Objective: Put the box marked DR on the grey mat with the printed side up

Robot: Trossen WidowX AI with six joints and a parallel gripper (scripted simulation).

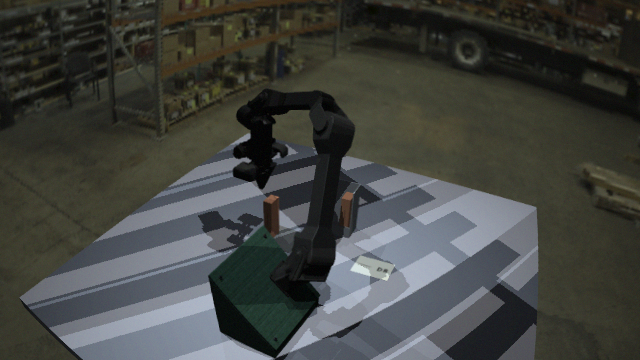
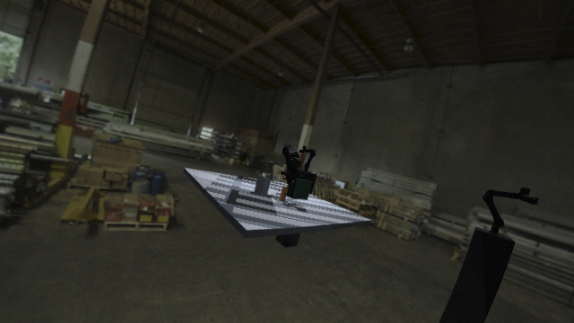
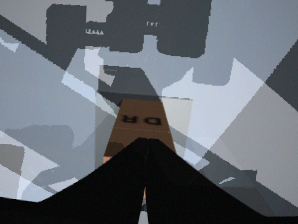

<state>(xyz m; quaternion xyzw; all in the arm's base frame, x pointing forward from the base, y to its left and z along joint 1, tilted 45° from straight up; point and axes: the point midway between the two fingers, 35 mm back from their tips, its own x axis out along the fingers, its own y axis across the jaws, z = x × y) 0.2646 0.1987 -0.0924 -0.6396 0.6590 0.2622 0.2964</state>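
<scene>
The orange-brown box marked DR (image 1: 271, 216) (image 2: 283, 194) (image 3: 142, 117) stands upright on the grey mat (image 3: 183, 114). Its code is on an upright side, seen at a slant and upside down in the wrist view. My gripper (image 1: 261, 186) (image 3: 147, 148) is shut and empty, its fingertips pointing down above the box, with a gap visible in the top view. The grey bin (image 1: 354, 212) (image 2: 262, 185) stands apart from it. One orange box (image 1: 346, 210) shows at the bin; the arm may hide any others.
A pale card (image 1: 362, 267) printed DR lies on the patterned table (image 1: 125, 240). A dark green sloped block (image 1: 250, 280) stands by the arm's base, close to the standing box in the top view. Another arm on a dark pedestal (image 2: 480, 274) is far off.
</scene>
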